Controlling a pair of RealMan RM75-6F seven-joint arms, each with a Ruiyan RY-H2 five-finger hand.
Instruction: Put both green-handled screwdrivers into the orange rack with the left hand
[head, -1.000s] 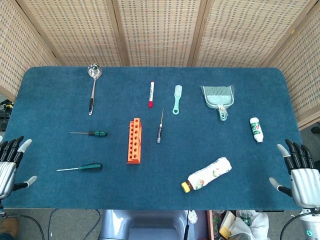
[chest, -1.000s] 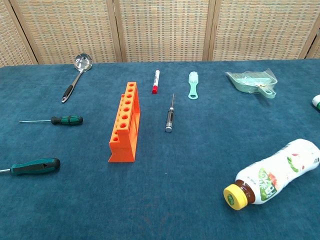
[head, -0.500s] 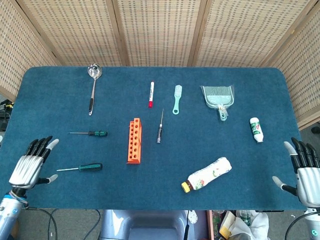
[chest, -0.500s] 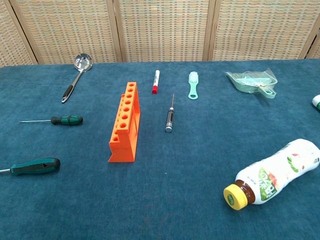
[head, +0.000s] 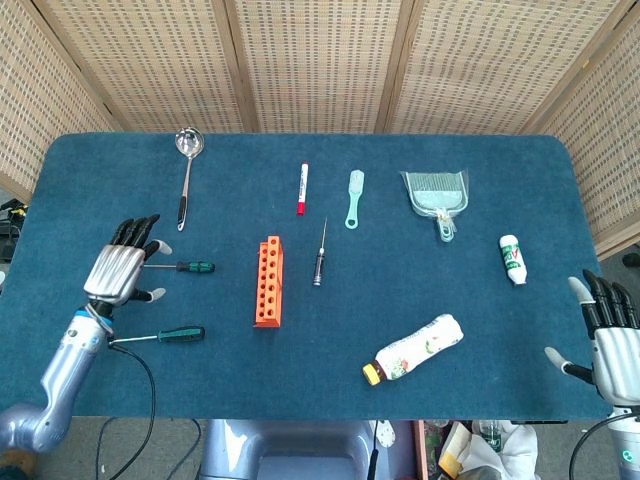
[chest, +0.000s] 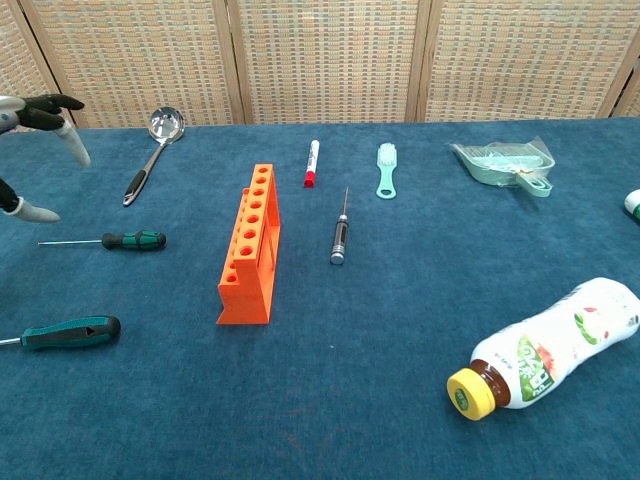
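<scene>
Fingers spread wide, my left hand (head: 122, 270) hovers empty over the far screwdriver's (head: 178, 267) shaft; near screwdriver (head: 162, 336) and orange rack (head: 268, 282) lie untouched.

The orange rack (head: 268, 282) is a narrow block with a single row of round holes along its top; it stands upright on the blue table, well to the right of the left hand's fingertips (head: 140, 228). The far screwdriver (head: 178, 266) lies flat, green-and-black handle toward the rack, thin shaft reaching under the fingers. The near screwdriver (head: 162, 336) lies flat below the thumb, handle also toward the rack.
</scene>
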